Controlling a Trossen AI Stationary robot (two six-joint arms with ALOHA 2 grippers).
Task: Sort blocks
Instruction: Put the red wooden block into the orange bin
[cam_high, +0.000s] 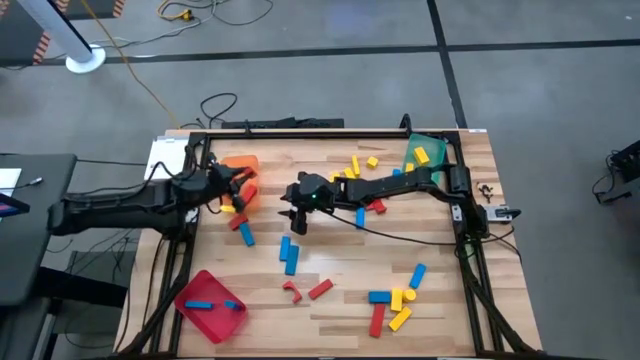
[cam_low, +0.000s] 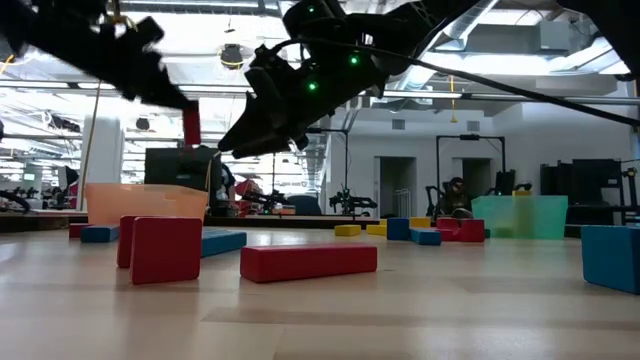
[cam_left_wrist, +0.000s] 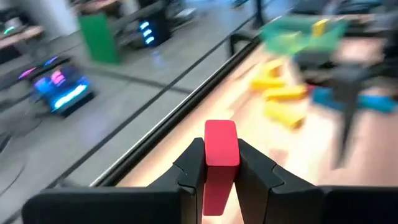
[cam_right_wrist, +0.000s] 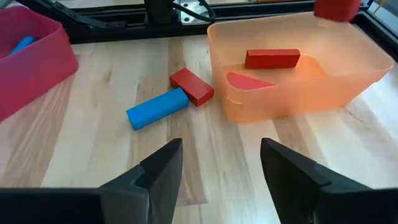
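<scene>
Now keep left hand (cam_left_wrist: 221, 171) clamped on red block (cam_left_wrist: 220, 155), centre over orange tray (cam_high: 243, 165) before release; right hand (cam_right_wrist: 221, 165), fingers apart and empty, waiting at 3 o'clock of tray.

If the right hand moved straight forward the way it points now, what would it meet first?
Probably the blue block lying against a red block on the table; the orange tray sits slightly off to one side. The open right hand holds nothing, and depth is uncertain.
</scene>
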